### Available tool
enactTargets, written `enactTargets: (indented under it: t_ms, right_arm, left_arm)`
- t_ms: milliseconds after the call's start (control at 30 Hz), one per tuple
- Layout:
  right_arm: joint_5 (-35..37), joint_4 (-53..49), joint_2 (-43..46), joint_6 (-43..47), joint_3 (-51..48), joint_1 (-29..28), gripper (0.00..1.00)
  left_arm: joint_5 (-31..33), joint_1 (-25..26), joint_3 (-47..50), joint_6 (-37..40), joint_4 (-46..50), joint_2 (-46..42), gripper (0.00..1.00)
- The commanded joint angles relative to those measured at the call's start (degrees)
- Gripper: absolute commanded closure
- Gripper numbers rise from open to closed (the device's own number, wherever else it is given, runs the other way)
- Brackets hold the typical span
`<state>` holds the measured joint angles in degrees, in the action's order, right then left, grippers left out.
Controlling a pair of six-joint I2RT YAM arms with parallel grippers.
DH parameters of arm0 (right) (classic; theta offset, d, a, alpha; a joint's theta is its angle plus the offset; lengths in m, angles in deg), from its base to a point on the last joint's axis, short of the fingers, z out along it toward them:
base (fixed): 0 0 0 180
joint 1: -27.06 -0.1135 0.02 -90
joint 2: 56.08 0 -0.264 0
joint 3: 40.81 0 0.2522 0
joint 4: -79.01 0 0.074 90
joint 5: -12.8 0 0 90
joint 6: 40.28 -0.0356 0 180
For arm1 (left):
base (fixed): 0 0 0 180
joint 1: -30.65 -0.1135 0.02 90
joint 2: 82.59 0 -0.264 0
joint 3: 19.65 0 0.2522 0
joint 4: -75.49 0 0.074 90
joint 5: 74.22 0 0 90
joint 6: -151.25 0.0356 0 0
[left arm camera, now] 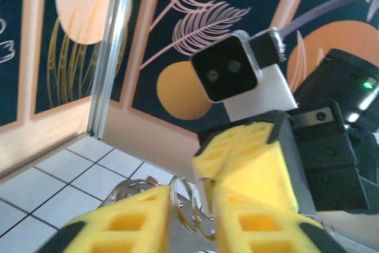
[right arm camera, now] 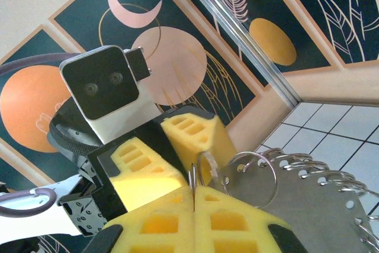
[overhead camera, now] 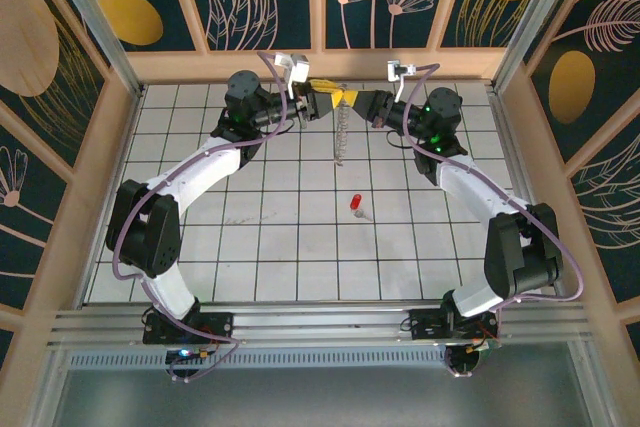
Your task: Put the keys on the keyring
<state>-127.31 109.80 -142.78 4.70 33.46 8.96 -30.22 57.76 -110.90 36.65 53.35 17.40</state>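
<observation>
Closest to the right wrist's eye are the yellow foam pads (right arm camera: 260, 208) of the right claw (right arm camera: 194, 197). They are pressed tight together, and a thin wire of the keyring (right arm camera: 296, 191) is pinched in the seam, so this claw is gripping the keyring.

The keyring is held up in the air over the far end of the worktop (overhead camera: 250, 247). The rest of it hangs down as a flat grey metal plate edged with many rings. The key (overhead camera: 355, 205), with its red head, lies alone on the worktop below, well apart from both claws. It is not on the ring yet.

The left claw (left arm camera: 192, 208) sits nose to nose with the right one. Its 2 pads stand a little apart. Ring wires show in the gap, but the pads do not seem to squeeze them.

Things could go wrong from here. Only 1 claw has the ring, and only by 1 thin wire, so it may slip or twist and fall. The ring may swing. The key is tiny and flat, so a claw may push it away. The 2 claws are very close and could bump.
</observation>
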Motion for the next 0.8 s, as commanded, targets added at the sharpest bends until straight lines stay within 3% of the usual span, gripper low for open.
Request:
enactTargets:
  t_ms: [0,167,300,500,767]
  right_arm:
    - [0.0,1.6,1.1,2.3,1.4,0.5,1.0]
    - [-0.7,1.0,1.5,3.2,1.1,1.5,1.0]
    - [-1.8,0.3,1.3,5.1,1.3,1.8,1.0]
    - [-5.5,1.3,1.9,10.5,1.3,2.6,1.0]
    - [-6.3,5.4,3.4,12.3,0.5,2.6,1.0]
  left_arm:
    - [6.6,-0.5,1.4,-0.1,-0.8,-4.4,0.67]
    - [9.9,-2.0,4.1,-1.1,-3.0,-7.3,0.58]
    - [8.0,-2.3,3.4,1.0,-1.0,-8.1,0.54]
    - [2.0,-2.9,-0.3,5.3,5.0,-7.7,0.52]
    - [-9.8,-3.0,-6.5,2.3,7.5,-3.8,0.54]
